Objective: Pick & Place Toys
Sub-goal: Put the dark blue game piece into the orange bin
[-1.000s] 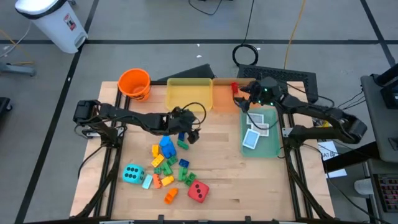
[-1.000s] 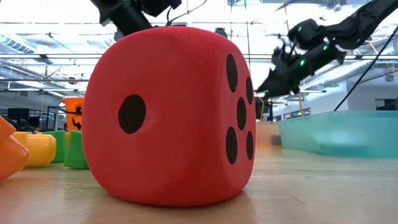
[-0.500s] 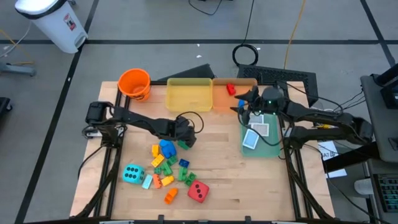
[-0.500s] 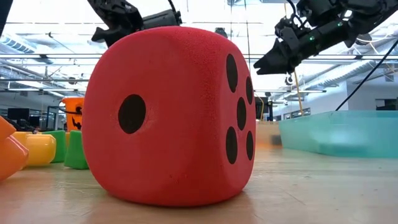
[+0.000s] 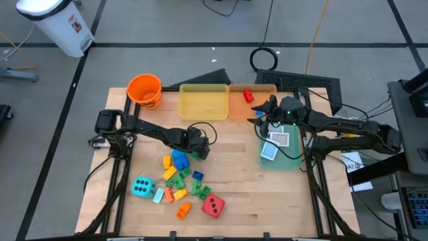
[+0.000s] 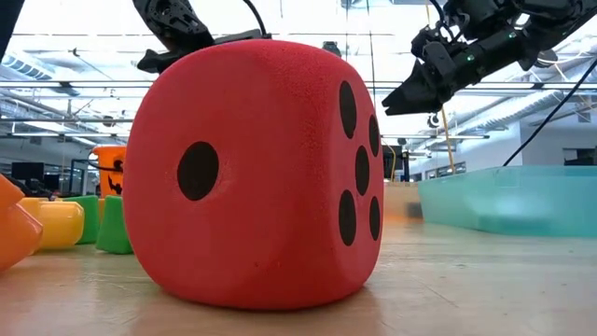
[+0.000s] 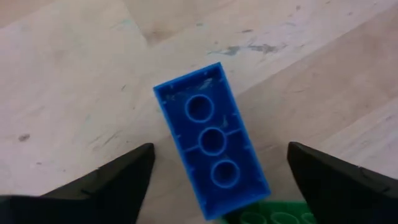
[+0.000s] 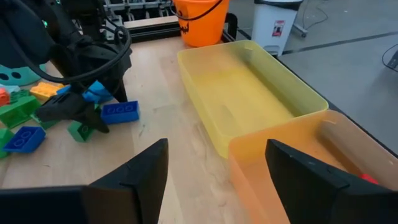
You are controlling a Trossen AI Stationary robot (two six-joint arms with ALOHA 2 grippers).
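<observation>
A blue brick (image 7: 212, 149) lies hollow side up on the wood, one end beside a green brick (image 7: 273, 215). My left gripper (image 7: 219, 149) points down over it, open, one finger on each side and clear of it; it also shows in the high view (image 5: 198, 147). More bricks (image 5: 180, 179), a cyan die (image 5: 142, 187) and a red die (image 5: 212, 205) lie nearer the front edge. My right gripper (image 8: 217, 144) hangs open and empty near the orange tray (image 5: 239, 107), which holds a red brick (image 5: 248, 96). White cards (image 5: 274, 144) lie in the green tray (image 5: 294, 161).
An orange bucket (image 5: 144, 90) stands at the far left and a yellow tray (image 5: 202, 102) sits next to the orange tray. In the low view the red die (image 6: 252, 173) fills the foreground. Bare wood lies between the brick pile and the green tray.
My left gripper has come down over the blue brick, tipping to point more steeply down and rolling about its own axis. My right gripper has drawn back from above the orange tray toward the near edge and risen a little; the red brick stays in that tray.
</observation>
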